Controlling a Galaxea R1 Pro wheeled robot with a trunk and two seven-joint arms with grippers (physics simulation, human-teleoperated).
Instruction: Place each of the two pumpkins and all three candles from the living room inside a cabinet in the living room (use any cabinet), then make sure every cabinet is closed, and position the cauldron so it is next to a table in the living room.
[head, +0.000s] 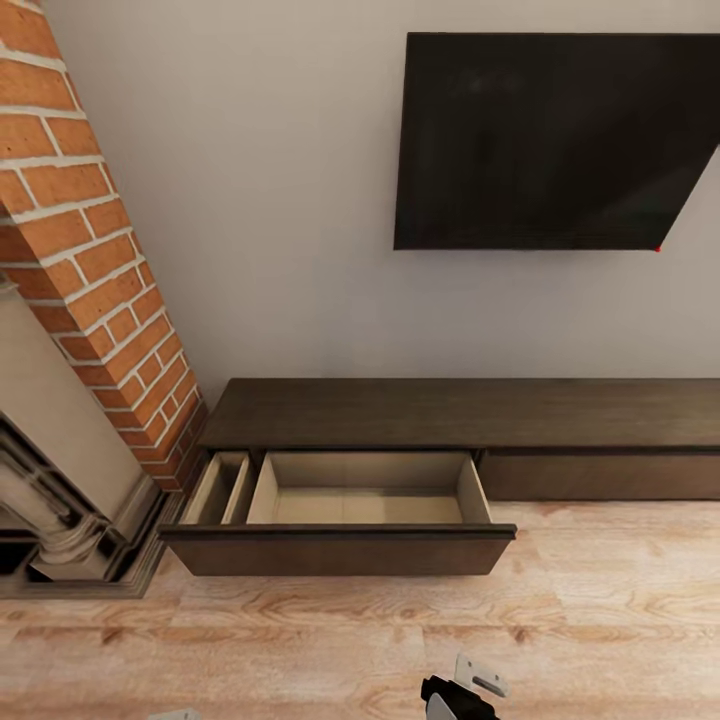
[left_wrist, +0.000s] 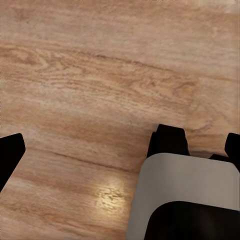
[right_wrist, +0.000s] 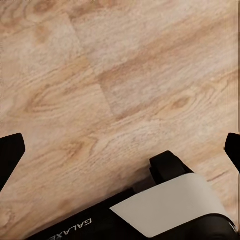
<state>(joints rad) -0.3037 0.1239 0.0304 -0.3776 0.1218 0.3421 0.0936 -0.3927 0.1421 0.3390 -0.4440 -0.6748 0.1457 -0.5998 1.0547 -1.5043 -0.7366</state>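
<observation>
One drawer of the cabinet stood open and empty; both tools were open, holding nothing. Next we had to fetch pumpkins and candles.

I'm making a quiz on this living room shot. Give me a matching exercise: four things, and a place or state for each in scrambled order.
Things:
1. drawer
2. TV
3. brick column
4. floor

Descriptions:
A. dark, on the wall
B. pulled open, nothing inside
C. pale wood grain
D. left of the cabinet

Pairs: 1-B, 2-A, 3-D, 4-C
</observation>
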